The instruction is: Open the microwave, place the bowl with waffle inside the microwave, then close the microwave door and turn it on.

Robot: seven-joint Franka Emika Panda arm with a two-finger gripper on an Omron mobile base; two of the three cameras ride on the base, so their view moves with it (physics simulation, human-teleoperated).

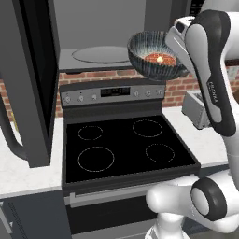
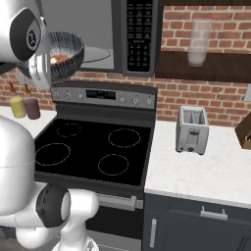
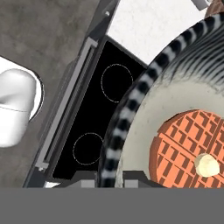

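Grey-blue speckled bowl point(image 1: 156, 55), upper right of frame, is carried level before the open microwave point(image 1: 100, 35), the waffle point(image 1: 158, 59) lying centred inside. Gripper point(image 3: 109, 180) fingers, nearly closed, apparently pinch the bowl's rim, though the contact itself is poorly seen. Advance the bowl leftward over the turntable point(image 1: 100, 54), keeping it flat and clear of the swung-out microwave door point(image 1: 29, 79)

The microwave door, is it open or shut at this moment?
Open. The microwave door stands swung out to the left, and the grey interior with the turntable is exposed behind the bowl.
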